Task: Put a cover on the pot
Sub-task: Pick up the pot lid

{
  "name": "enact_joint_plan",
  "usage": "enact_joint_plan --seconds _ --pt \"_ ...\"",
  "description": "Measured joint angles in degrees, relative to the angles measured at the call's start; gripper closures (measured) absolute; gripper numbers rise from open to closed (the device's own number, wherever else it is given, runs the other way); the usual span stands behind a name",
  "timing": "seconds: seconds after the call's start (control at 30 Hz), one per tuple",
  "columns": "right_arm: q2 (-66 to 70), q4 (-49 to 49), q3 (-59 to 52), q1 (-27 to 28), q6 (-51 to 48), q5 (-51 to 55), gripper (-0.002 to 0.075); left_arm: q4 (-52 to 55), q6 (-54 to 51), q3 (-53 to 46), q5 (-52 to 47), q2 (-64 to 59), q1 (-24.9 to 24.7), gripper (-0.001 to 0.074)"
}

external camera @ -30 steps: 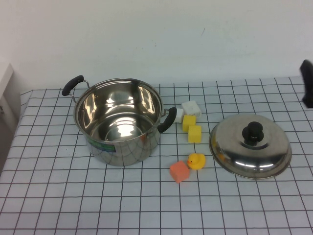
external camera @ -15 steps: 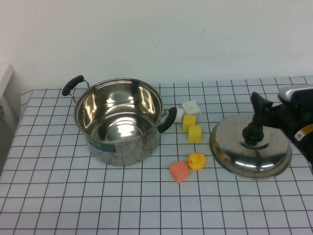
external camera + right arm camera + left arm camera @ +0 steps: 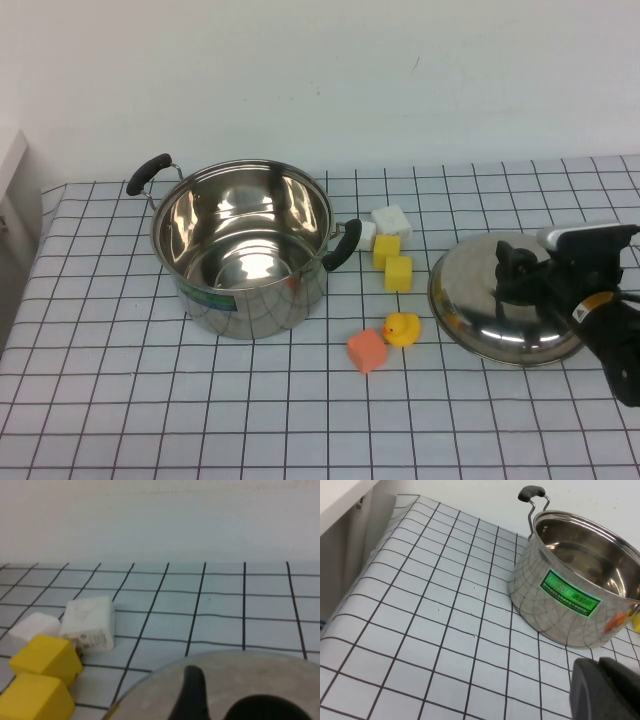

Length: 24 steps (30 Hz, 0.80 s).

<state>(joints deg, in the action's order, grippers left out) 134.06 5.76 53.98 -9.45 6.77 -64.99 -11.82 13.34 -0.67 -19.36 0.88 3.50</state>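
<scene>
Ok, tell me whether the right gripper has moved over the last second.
Yes. The right gripper came in from the table's right edge and dropped over the lid, reaching its knob; the lid stayed put.

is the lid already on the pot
No, the lid lies on the table right of the open pot, with the right gripper at its knob; the left gripper is near the pot.

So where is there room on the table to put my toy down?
Bare cloth lies in front of the pot and left of it. It is crowded between the pot and lid: blocks, duck, right gripper over the lid. The left gripper waits near the pot.
</scene>
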Motion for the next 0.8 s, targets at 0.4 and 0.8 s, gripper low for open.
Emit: enact_joint_plan --seconds 0.4,0.8 --pt "3.7 -1.1 0.5 -0.1 -2.7 0.0 0.0181 0.0 -0.1 0.0 0.0 0.0 0.0 0.0738" --pt "3.9 -1.5 0.6 -0.2 -3.9 -0.9 0.0371 0.0 -0.1 0.0 0.0 0.0 0.0 0.0738"
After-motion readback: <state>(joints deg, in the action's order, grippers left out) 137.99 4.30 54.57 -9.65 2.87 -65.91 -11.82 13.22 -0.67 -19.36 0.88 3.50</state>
